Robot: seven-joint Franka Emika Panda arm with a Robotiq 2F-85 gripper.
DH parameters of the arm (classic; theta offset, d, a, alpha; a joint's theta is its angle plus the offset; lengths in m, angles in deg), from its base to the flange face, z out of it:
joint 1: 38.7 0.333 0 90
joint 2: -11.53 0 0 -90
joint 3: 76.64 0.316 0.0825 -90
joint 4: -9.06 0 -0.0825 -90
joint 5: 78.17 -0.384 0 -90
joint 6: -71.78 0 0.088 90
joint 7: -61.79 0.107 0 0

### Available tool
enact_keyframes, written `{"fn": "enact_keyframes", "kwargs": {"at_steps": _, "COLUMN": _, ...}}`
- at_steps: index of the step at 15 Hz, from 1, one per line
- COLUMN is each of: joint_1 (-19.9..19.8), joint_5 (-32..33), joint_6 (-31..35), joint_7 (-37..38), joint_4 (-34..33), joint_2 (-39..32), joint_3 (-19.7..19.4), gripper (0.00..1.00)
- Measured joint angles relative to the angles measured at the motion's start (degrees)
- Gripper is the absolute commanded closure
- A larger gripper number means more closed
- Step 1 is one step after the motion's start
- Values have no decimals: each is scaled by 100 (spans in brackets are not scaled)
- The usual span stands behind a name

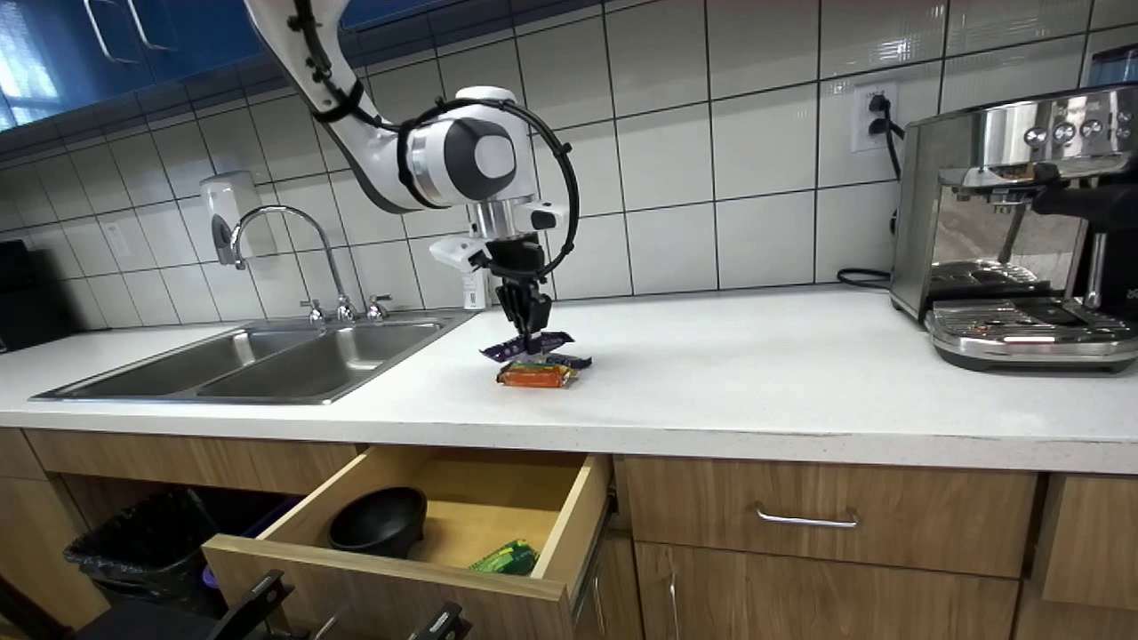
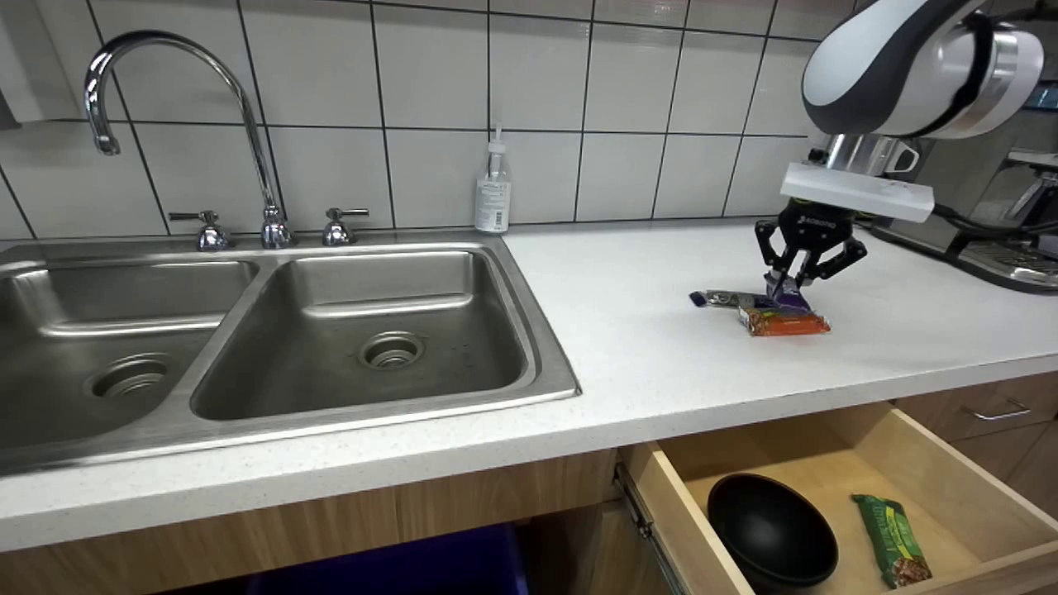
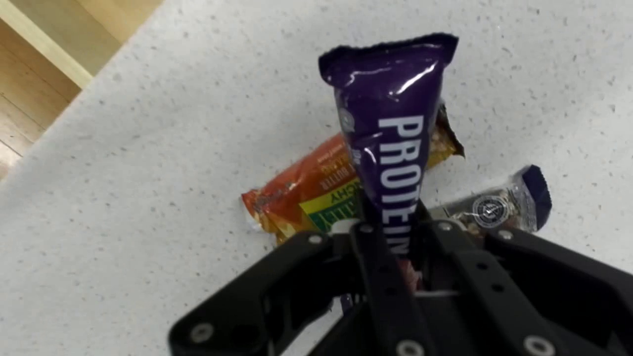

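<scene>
Claw [image 2: 788, 283] was pinching the purple PROTEIN bar [image 3: 390, 128] near its middle, prob. b/c a squeeze there balanced both ends, one jutting out each side. That bar was over the bench [image 2: 645, 330], atop or just above the orange-wrapped bar [image 2: 789, 325]; I couldn't tell if they touched. A clear-wrapped bar [image 3: 494, 205] w/ a dark end lay beside the orange one, approx. under the claw, so the lot looked like one small pile, handy to reach from straight above. Below, the open drawer [image 1: 493, 502] held a black bowl [image 1: 378, 523] and a green-wrapped bar [image 2: 893, 541].
</scene>
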Motion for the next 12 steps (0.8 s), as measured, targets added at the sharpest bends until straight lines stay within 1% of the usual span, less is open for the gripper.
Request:
{"fn": "enact_keyframes", "kwargs": {"at_steps": 6, "joint_1": 0, "joint_5": 0, "joint_6": 346, "joint_7": -191, "joint_4": 1193, "joint_2": 762, "joint_3": 6, "gripper": 96}}
{"fn": "enact_keyframes", "kwargs": {"at_steps": 12, "joint_1": -1, "joint_5": 0, "joint_6": 698, "joint_7": -191, "joint_4": 2141, "joint_2": 1357, "joint_3": 5, "gripper": 96}}
